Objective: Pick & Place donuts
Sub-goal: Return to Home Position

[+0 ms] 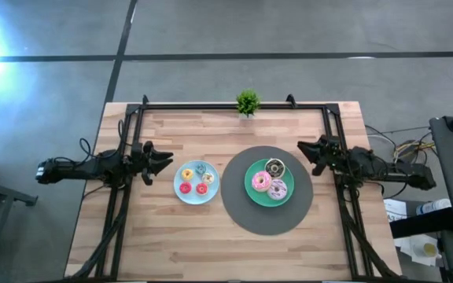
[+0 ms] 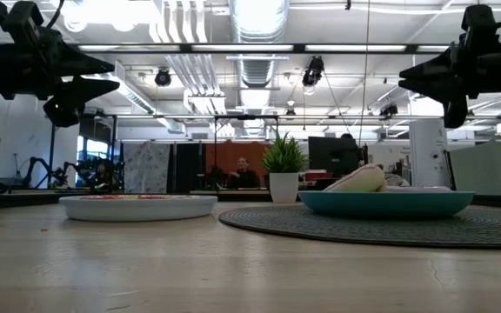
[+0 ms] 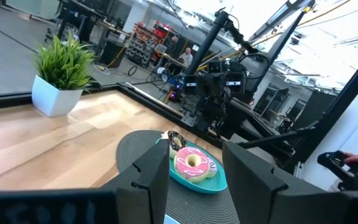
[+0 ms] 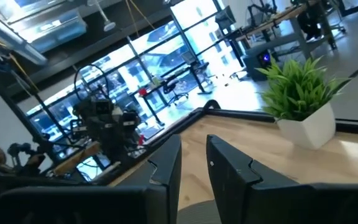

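Note:
Several small donuts (image 1: pixel 194 181) lie on a light-blue plate (image 1: pixel 179 194) left of centre. A pink donut (image 1: pixel 261 182), a lilac sprinkled donut (image 1: pixel 278 189) and a dark chocolate donut (image 1: pixel 274 167) lie on a green plate (image 1: pixel 252 192), which stands on a round grey mat (image 1: pixel 238 208). My left gripper (image 1: pixel 166 161) hovers open and empty just left of the blue plate. In its wrist view (image 3: pixel 194 168) the pink donut (image 3: pixel 192 163) shows between the fingers, farther off. My right gripper (image 1: pixel 305 155) hovers open and empty at the mat's far right edge; its wrist view (image 4: pixel 194 163) shows empty fingers.
A small potted plant (image 1: pixel 247 102) stands at the middle of the table's far edge. Black frame rails (image 1: pixel 124 196) run along the left, right and far sides. Bare wood lies in front of the plates, toward the near edge.

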`<action>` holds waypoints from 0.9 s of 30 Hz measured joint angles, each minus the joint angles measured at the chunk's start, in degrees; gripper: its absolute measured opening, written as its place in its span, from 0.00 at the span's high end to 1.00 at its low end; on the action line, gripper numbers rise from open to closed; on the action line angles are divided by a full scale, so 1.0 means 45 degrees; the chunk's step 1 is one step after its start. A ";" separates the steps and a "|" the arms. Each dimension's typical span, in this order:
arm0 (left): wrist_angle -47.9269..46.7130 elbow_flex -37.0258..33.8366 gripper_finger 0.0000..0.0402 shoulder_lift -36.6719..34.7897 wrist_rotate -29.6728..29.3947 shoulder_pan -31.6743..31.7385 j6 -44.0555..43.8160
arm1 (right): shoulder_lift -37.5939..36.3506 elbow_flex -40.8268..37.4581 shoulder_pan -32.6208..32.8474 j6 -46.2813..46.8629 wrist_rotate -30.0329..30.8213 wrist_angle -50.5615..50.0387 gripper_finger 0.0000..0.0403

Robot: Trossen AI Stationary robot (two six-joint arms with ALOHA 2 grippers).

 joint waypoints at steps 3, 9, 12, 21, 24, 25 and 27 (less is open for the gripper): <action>0.0000 0.0000 0.69 0.0000 -0.0001 0.0000 0.0000 | 0.0005 0.0000 -0.0136 0.0000 -0.0009 -0.0021 0.83; 0.0000 -0.0005 0.69 0.0000 0.0005 0.0331 0.0000 | 0.0005 0.0000 -0.0140 0.0000 -0.0014 -0.0015 0.81; 0.0000 -0.0005 0.69 0.0000 0.0001 0.0667 0.0000 | 0.0005 0.0000 -0.0137 0.0000 -0.0014 -0.0017 0.80; 0.0000 -0.0005 0.69 0.0000 0.0001 0.1411 0.0000 | 0.0005 0.0000 -0.0140 0.0000 -0.0014 -0.0015 0.81; 0.0000 -0.0005 0.69 0.0000 0.0002 0.1412 0.0000 | 0.0005 0.0000 -0.0140 0.0000 -0.0014 -0.0015 0.82; 0.0000 -0.0005 0.69 0.0000 0.0005 0.1413 0.0000 | 0.0005 0.0000 -0.0140 0.0000 -0.0014 -0.0015 0.83; 0.0000 -0.0005 0.69 0.0000 0.0005 0.1409 0.0000 | 0.0005 0.0000 -0.0140 0.0000 -0.0014 -0.0015 0.83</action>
